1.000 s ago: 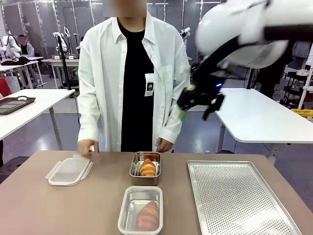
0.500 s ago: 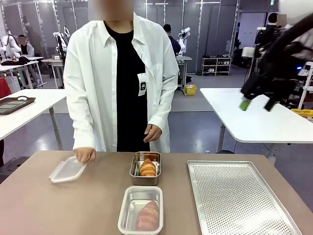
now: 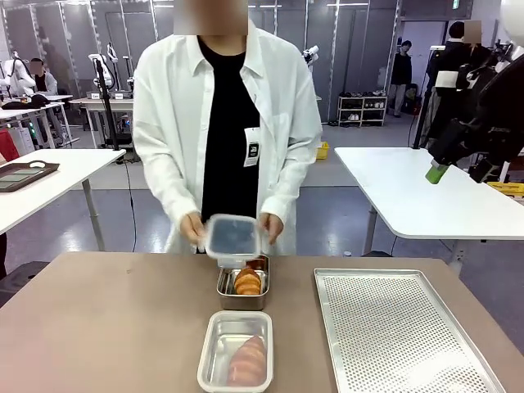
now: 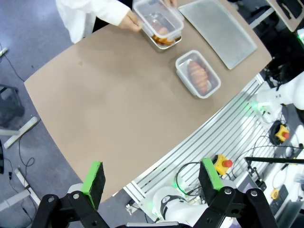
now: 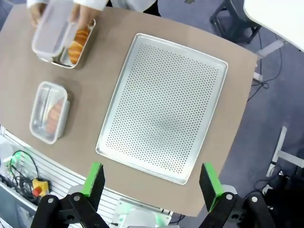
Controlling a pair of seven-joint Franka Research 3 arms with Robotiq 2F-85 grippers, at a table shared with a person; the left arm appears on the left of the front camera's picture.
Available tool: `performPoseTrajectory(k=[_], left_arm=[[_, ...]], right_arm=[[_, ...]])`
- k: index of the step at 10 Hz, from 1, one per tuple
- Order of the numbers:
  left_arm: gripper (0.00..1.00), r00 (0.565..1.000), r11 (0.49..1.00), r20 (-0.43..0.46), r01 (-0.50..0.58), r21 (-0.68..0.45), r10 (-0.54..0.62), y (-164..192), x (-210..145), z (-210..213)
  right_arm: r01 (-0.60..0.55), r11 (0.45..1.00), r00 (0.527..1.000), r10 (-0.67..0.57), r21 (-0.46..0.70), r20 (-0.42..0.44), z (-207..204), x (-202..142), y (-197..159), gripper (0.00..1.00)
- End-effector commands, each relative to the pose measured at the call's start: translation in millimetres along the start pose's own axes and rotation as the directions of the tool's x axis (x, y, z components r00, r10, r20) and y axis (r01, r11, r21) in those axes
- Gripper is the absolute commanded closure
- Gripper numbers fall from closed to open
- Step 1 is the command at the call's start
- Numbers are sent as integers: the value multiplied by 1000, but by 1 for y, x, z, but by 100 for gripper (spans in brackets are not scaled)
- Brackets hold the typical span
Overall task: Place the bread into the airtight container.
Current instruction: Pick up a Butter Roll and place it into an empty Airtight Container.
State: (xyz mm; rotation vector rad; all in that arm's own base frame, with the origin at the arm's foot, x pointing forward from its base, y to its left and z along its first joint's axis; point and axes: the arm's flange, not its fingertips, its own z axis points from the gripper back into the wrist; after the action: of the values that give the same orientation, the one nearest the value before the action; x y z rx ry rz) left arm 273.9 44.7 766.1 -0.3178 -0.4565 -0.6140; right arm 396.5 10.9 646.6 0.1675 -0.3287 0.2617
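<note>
On the table [image 3: 98,327], one container [image 3: 244,285] with bread [image 3: 247,282] sits behind a second container [image 3: 236,352], the perforated tray [image 3: 401,336] lies to their right.

Even, bright overhead lighting is seen across all three views, with ceiling strip lights [image 3: 270,5] visible at the top of the front view. Shadows on the brown table [image 3: 106,327] are soft and faint. Pale glare is picked up on the perforated tray [image 3: 401,336] toward its near corner, and small highlights are carried by the steel container [image 3: 243,282] walls. The front view is sharp in the foreground (the far hall is rendered slightly softer). Strong wide-angle bending is shown at the edges of both wrist views, where the table outline is curved.
</note>
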Motion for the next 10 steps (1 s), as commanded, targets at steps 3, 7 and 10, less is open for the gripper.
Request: performPoseTrajectory(k=[3, 7, 10], left_arm=[[0, 1000, 1000, -3, 24, -5, -24, 0, -1, 1], [0, 1000, 1000, -3, 24, -5, -24, 0, -1, 1], [0, 1000, 1000, -3, 24, -5, -24, 0, -1, 1]], right_arm=[[-2, 1000, 1000, 2, 3, -9, 3, 2, 0, 0], [-2, 1000, 1000, 2, 3, -9, 3, 2, 0, 0], [-2, 1000, 1000, 2, 3, -9, 3, 2, 0, 0]])
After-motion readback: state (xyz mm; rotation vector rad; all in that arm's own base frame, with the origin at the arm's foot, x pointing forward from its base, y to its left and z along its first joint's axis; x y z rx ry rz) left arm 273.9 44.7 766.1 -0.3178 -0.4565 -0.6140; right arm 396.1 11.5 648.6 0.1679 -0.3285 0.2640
